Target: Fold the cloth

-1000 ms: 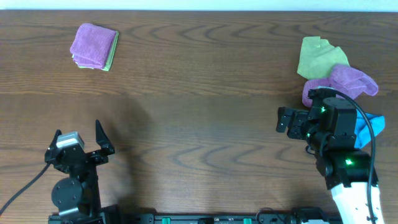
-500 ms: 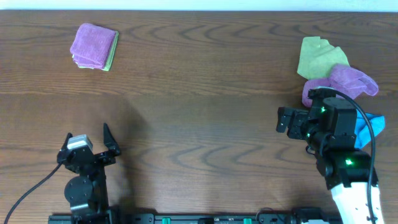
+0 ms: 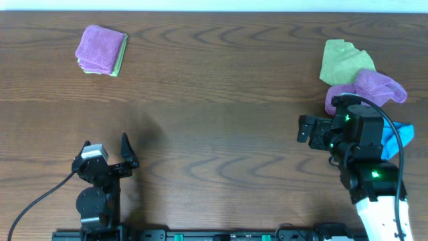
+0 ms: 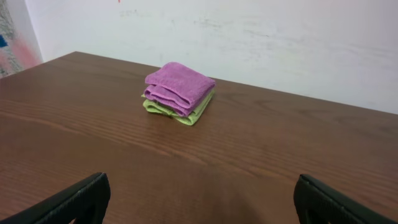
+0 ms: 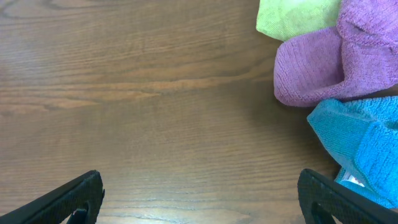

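I get soft, even light from above. The table shows its grain clearly with no hard glare, only a faint, diffuse shadow beside the left arm. In the left wrist view the wall is bright and a little washed out. The left gripper has dark, slightly soft fingertips at the bottom edge. The right wrist view shows a mild sheen on the wood.

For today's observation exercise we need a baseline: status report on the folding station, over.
Left gripper open, empty. Right gripper open, empty. Pinkish-purple towel folded, atop folded lime-green cloth, far left corner. Nothing in its way.
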Controlling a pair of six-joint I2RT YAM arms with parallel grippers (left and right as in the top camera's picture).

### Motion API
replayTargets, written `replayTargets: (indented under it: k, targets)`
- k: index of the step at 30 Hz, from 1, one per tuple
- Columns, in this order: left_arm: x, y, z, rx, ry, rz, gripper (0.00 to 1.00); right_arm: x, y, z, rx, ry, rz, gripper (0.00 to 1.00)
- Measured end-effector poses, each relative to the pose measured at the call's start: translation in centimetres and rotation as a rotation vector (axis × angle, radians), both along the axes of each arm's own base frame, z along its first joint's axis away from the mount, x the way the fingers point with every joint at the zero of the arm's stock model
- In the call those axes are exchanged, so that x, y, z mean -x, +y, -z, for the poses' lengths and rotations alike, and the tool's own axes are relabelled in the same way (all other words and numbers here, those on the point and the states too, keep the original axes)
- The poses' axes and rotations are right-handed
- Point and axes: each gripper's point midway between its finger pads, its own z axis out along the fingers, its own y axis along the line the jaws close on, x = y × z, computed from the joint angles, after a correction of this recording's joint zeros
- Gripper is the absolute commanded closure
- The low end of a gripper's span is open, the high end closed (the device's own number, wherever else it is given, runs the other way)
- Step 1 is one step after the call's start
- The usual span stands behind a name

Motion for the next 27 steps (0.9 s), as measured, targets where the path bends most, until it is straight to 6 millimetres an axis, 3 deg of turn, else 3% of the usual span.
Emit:
replayTargets:
  k: [27]
  targets:
    - [-0.12,-0.10,0.61,0.014,0.025,0.003,0.05,0.00,0.01,0.00,0.000,0.000,0.000,0.01]
